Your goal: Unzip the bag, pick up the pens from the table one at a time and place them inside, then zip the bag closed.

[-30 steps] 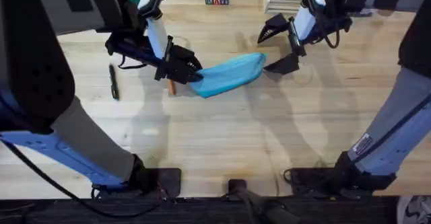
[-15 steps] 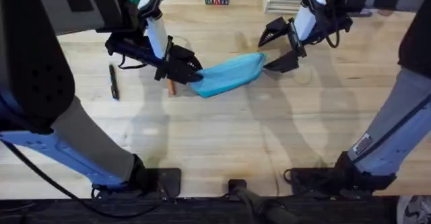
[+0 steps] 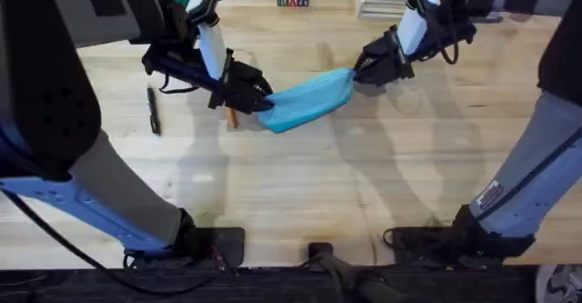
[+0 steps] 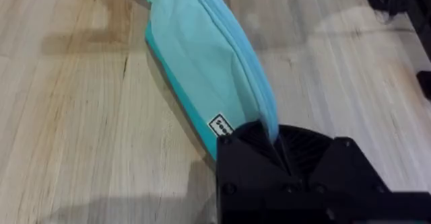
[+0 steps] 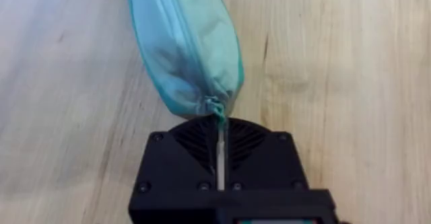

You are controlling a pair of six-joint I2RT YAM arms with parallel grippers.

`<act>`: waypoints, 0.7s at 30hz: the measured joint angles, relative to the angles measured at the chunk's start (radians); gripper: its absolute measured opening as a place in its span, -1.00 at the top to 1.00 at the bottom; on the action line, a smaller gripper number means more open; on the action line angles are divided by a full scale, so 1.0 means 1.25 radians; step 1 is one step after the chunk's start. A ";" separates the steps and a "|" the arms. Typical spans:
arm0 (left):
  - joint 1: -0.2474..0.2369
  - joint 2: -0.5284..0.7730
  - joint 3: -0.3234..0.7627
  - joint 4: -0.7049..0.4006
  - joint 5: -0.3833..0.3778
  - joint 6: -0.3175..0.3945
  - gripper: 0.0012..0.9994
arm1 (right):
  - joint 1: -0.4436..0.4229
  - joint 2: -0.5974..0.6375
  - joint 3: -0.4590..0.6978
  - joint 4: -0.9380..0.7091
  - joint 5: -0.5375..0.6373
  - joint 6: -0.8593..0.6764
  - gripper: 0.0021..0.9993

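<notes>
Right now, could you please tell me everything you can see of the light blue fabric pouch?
The light blue fabric pouch is soft, leaf-shaped and tapered at both ends, with a zipper along its top ridge that looks closed and a small white label on its side. It lies slantwise on the wooden table, the left gripper clamping one end, the right gripper the other.

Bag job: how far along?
Early. Both grippers are shut on the bag: left gripper at one end, right gripper at the other. Its zipper looks closed. Black pen and orange pen lie on the table. Unzipping, loading and zipping remain.
</notes>
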 joint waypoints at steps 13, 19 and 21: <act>0.000 0.000 0.000 0.000 0.000 -0.002 0.92 | 0.000 0.000 0.000 0.005 0.000 0.000 0.94; 0.000 0.000 0.000 0.000 0.000 -0.002 0.92 | 0.000 0.000 0.000 0.005 -0.001 -0.002 0.22; 0.000 0.000 0.000 0.000 0.000 -0.002 0.92 | 0.000 0.000 0.000 0.005 -0.002 -0.003 -0.15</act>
